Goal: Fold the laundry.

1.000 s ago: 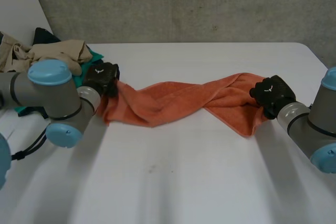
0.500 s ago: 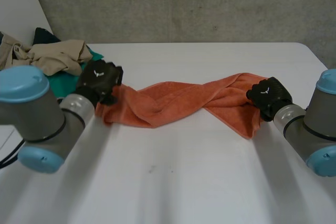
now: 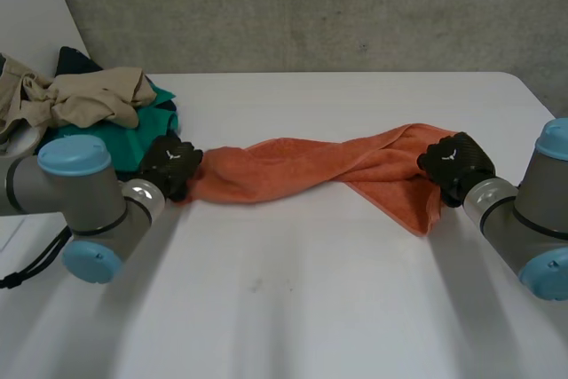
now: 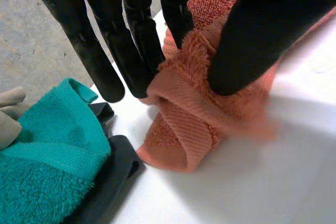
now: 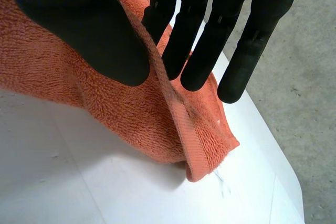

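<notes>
An orange towel (image 3: 302, 166) lies twisted and stretched across the middle of the white table (image 3: 311, 308). My left hand (image 3: 169, 164) is at its left end. In the left wrist view the thumb (image 4: 252, 35) and a finger pinch the rolled edge of the towel (image 4: 184, 129). My right hand (image 3: 454, 161) holds the right end. There the thumb (image 5: 94, 35) and fingers pinch a fold of the towel (image 5: 131, 114), whose corner hangs down onto the table below the fingertips.
A pile of laundry sits at the table's far left: a beige garment (image 3: 80, 95) on a teal towel (image 3: 115, 135) and a dark cloth. The teal towel (image 4: 47, 156) and a black cloth (image 4: 113, 166) lie close beside my left hand.
My left hand has come nearer and lower with the towel's left end, which is now drawn narrow instead of spread. The right hand has barely moved.
</notes>
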Controlling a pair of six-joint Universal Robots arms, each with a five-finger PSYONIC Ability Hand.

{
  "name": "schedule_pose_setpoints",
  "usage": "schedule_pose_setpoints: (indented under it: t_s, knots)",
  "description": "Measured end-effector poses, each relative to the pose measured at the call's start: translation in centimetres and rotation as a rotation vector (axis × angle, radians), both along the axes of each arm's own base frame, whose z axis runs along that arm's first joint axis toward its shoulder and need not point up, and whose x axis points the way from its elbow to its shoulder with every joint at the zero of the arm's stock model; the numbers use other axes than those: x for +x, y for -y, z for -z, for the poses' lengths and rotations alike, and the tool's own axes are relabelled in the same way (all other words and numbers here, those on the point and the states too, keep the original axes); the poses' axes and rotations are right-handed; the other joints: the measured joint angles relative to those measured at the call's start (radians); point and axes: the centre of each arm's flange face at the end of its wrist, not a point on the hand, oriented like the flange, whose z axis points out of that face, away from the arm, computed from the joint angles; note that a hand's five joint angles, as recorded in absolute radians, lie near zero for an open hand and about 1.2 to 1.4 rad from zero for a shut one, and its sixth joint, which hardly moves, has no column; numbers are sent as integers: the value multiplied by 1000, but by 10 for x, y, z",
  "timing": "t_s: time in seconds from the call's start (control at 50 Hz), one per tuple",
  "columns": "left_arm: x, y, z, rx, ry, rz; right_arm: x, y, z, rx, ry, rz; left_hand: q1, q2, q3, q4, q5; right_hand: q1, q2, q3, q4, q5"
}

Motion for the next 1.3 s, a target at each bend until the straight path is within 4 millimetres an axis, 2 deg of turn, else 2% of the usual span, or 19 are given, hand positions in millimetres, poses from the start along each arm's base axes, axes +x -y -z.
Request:
schedule_pose_setpoints:
  t_s: [0.12,0.24,0.32,0.36,0.4,0.46,0.5,0.52,0.58,0.7,0.74,0.8,0.86,0.94,1.1,1.2,1.22,1.24,1.3]
  knots:
    - [-5,-2,-7,2,-15,6,-1,1,-2,0,-2,1,0,45,45,55,18,0,0,0,0,0]
    - [-7,-15,-42,32,-92,-1,-2,-8,-16,21,-27,-23,0,47,53,55,18,0,0,0,0,0]
    - [-5,-27,-69,83,-181,-17,-4,-26,-26,93,-110,-79,0,48,56,56,18,0,0,0,0,0]
    - [-3,-35,-86,118,-237,-29,-7,-44,-28,168,-197,-143,0,49,57,56,18,0,0,0,0,0]
    - [-2,-39,-95,132,-262,-33,-9,-54,-28,210,-248,-183,0,49,59,56,18,0,0,0,0,0]
    - [0,-47,-113,145,-301,-39,-14,-72,-29,251,-345,-262,0,49,60,56,18,-352,-367,-366,-371,-371]
    - [0,-52,-124,136,-316,-35,-16,-76,-35,218,-375,-287,0,49,60,56,18,-683,-725,-714,-720,-737]
    - [0,-54,-129,129,-322,-32,-17,-76,-39,191,-379,-290,0,49,60,56,18,-790,-835,-815,-823,-832]
    - [-2,-59,-142,106,-340,-20,-19,-67,-53,82,-347,-265,0,49,61,56,18,-895,-959,-973,-980,-963]
    - [-5,-64,-166,65,-389,-3,-18,-36,-92,-91,-127,-153,0,49,62,56,18,-895,-961,-982,-990,-963]
    - [-6,-65,-172,61,-406,0,-18,-26,-105,-103,-30,-121,0,49,62,56,18,-895,-961,-982,-990,-963]
    - [-8,-68,-182,58,-429,8,-17,-10,-112,-65,95,-81,6,49,62,56,18,-895,-961,-982,-990,-963]
    - [-10,-73,-194,50,-451,21,-17,8,-109,5,175,-50,20,50,64,56,18,-895,-961,-982,-990,-963]
    - [-15,-80,-212,24,-480,47,-13,32,-92,96,221,-25,21,52,65,60,18,-895,-961,-982,-990,-963]
    - [-21,-100,-268,-97,-572,117,3,74,-38,221,290,-9,24,52,65,60,18,-895,-958,-980,-988,-962]
    - [-17,-113,-301,-173,-637,150,21,84,-8,272,342,-33,24,52,65,60,18,-891,-958,-970,-977,-957]
    - [-17,-113,-301,-173,-637,150,21,84,-8,272,342,-33,24,52,65,60,18,-891,-958,-970,-977,-957]
    - [-15,-118,-311,-195,-656,159,30,85,1,280,353,-52,25,52,65,60,18,-879,-937,-946,-955,-939]
    - [-12,-125,-320,-217,-674,168,42,83,9,278,361,-80,25,52,65,60,18,-785,-829,-848,-864,-846]
